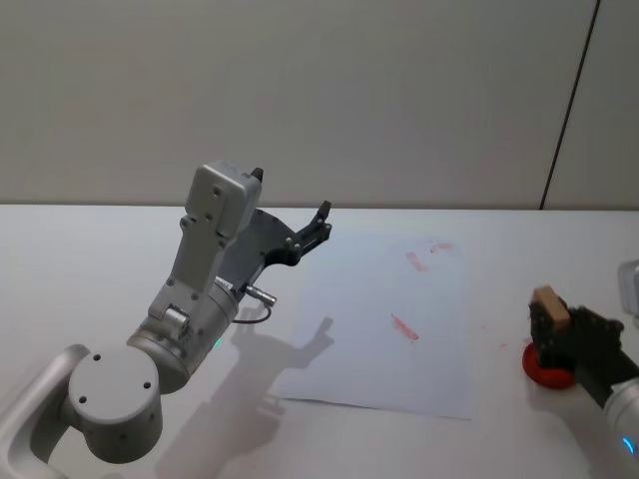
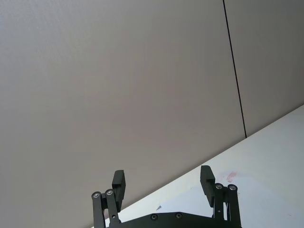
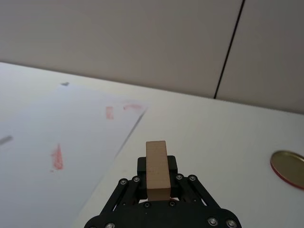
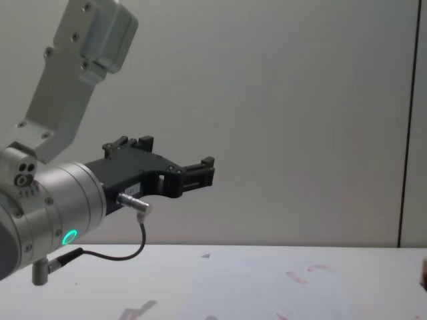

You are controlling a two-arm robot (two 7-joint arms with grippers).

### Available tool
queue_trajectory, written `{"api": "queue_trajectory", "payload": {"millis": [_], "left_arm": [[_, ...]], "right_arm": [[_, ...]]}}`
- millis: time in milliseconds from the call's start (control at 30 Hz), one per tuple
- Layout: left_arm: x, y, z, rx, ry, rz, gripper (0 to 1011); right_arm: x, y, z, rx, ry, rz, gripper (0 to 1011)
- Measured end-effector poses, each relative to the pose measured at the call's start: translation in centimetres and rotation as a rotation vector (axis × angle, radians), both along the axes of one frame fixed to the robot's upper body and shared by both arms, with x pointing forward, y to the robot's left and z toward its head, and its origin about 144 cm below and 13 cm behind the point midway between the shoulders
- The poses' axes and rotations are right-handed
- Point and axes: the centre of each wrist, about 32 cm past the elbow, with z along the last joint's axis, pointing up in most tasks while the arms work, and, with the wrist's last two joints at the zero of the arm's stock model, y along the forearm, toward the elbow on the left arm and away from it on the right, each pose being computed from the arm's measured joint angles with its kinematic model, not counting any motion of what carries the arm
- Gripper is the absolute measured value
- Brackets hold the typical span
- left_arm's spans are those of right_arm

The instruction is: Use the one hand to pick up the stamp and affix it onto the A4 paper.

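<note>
The stamp (image 1: 548,302), a small tan wooden block, stands up between the black fingers of my right gripper (image 1: 549,324), which is shut on it near the table's right edge. In the right wrist view the stamp (image 3: 156,166) juts forward from the fingers (image 3: 141,165). It is held off to the right of the A4 paper (image 1: 384,329), a white sheet with a few red ink marks (image 1: 404,327) lying mid-table. My left gripper (image 1: 321,222) hangs open and raised over the paper's far left corner, holding nothing.
A round red ink pad (image 1: 547,375) lies on the table right beside the right gripper; the right wrist view shows another thing, a red-rimmed disc (image 3: 289,167), farther right. The left arm's grey body (image 1: 200,299) rises over the table's left half. A plain wall stands behind.
</note>
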Motion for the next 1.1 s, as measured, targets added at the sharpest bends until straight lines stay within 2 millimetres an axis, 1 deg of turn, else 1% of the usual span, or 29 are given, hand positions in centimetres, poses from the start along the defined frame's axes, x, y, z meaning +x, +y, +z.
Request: {"api": "queue_trajectory", "payload": {"millis": [200, 333, 533, 667, 733, 867, 1100], "left_arm": [[0.0, 0.0, 0.0, 0.000, 0.000, 0.000, 1003], [0.0, 0.0, 0.0, 0.000, 0.000, 0.000, 1003], [0.0, 0.0, 0.0, 0.000, 0.000, 0.000, 1003], [0.0, 0.0, 0.0, 0.000, 0.000, 0.000, 1002], [0.0, 0.0, 0.0, 0.000, 0.000, 0.000, 1003], [0.0, 0.0, 0.0, 0.000, 0.000, 0.000, 1003], [0.0, 0.0, 0.0, 0.000, 0.000, 0.000, 1003]], "right_arm": [[0.5, 0.5, 1.7, 0.035, -0.052, 0.072, 221], [0.8, 1.0, 2.3, 0.053, -0.061, 0.111, 221], [1.9, 2.2, 3.1, 0.084, -0.041, 0.201, 221], [2.5, 2.9, 3.1, 0.088, -0.015, 0.240, 221], [3.1, 3.5, 2.9, 0.086, 0.008, 0.270, 221], [4.2, 4.5, 2.4, 0.066, 0.054, 0.312, 221], [5.4, 5.8, 1.2, 0.018, 0.120, 0.342, 221]]}}
